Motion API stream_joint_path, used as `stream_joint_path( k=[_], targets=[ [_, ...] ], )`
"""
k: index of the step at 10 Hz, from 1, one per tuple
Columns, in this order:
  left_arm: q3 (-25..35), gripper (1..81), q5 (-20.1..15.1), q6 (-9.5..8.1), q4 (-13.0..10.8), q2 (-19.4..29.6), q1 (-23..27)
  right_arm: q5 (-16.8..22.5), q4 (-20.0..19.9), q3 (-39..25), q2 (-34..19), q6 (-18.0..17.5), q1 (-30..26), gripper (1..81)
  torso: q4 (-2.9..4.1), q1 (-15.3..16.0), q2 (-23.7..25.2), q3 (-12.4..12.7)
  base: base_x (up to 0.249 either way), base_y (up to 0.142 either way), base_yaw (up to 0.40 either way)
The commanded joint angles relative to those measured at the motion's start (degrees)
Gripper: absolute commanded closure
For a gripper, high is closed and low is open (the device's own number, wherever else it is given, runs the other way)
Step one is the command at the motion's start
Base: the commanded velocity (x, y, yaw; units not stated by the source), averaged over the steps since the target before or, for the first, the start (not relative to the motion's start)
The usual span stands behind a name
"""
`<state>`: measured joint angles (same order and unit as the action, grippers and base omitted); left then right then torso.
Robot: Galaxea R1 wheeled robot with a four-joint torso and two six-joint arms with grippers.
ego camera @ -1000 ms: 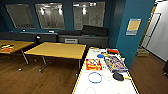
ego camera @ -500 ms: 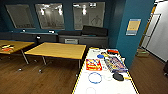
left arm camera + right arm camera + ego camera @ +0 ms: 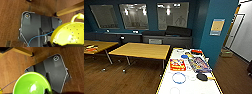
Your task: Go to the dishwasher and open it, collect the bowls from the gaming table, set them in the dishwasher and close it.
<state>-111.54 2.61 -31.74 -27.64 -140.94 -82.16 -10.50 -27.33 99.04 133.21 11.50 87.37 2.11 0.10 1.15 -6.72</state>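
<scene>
Two wrist cameras are each showing a piece of kitchenware close up over brown wood flooring: a yellow colander (image 3: 68, 34) with small holes and a loop handle is sitting large in the left wrist view, and a lime-green bowl (image 3: 32, 83) with a glossy inside is sitting large in the right wrist view. Both grippers are clamping these items. A thin blue cable (image 3: 37, 37) is curving across the dark robot plate beside the colander. In the head view the gaming table (image 3: 189, 87), white-topped with a yellow edge, is lying ahead and to the right, reaching toward a teal wall (image 3: 216, 15). On it a white bowl with a blue rim (image 3: 179, 77) is resting near the front, a black bowl (image 3: 201, 76) is lying just to its right, and a small blue bowl (image 3: 184, 56) is sitting farther back. A red board-game box (image 3: 177, 64) and a darker, colourful box (image 3: 199, 64) are lying between them. Plain yellow-topped tables (image 3: 142, 50) are standing to the left.
</scene>
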Motion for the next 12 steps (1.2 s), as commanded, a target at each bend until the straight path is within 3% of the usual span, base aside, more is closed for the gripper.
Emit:
stream_joint_path(
  k=[1,2,3,5,6,7,9,12],
  targets=[
    [-4.21,81.1,-1.55,-1.48,0.3,-2.6,1.08,3.99,0.96,-1.4,-2.92,-0.16,-2.41,81.1,0.0,0.0,0.0,0.0,0.0,0.0,0.0],
    [-4.3,81.1,-1.64,-1.92,1.44,-3.13,0.56,3.99,0.96,-1.14,-2.92,-0.33,-2.5,81.1,0.0,0.0,0.0,0.0,0.0,0.0,0.0],
    [-5.88,81.1,-1.91,-0.95,5.84,-4.71,0.03,4.43,0.88,-1.22,-2.92,-0.51,-2.85,81.1,0.0,0.0,0.0,0.0,0.0,0.0,0.0],
    [-14.76,81.1,-3.58,11.53,19.2,-10.42,-0.94,5.93,0.88,-1.31,-2.92,-0.6,-3.64,81.1,0.0,0.0,0.0,0.02,0.0,0.0,0.0],
    [-17.92,81.1,-4.63,20.23,27.19,-12.45,-1.12,5.93,0.88,-1.31,-2.92,-0.6,-3.82,81.1,0.0,-0.02,0.0,0.02,0.0,0.0,0.0],
    [-19.41,81.1,-5.5,24.18,30.8,-13.32,-1.12,6.01,0.88,-1.14,-2.75,-0.6,-4.0,81.1,0.0,-0.02,0.02,0.02,0.0,0.0,0.0],
    [-18.98,81.1,-6.3,24.97,26.69,-13.15,-1.11,5.93,1.05,-0.87,-2.48,-0.42,-4.08,81.1,0.0,-0.02,0.02,0.02,0.0,0.0,0.0],
    [-20.21,81.1,-5.68,25.06,24.47,-14.38,-1.12,5.93,1.14,1.05,-0.99,0.11,-3.82,81.1,0.0,-0.02,0.02,0.02,0.0,0.0,0.0]
  ],
)
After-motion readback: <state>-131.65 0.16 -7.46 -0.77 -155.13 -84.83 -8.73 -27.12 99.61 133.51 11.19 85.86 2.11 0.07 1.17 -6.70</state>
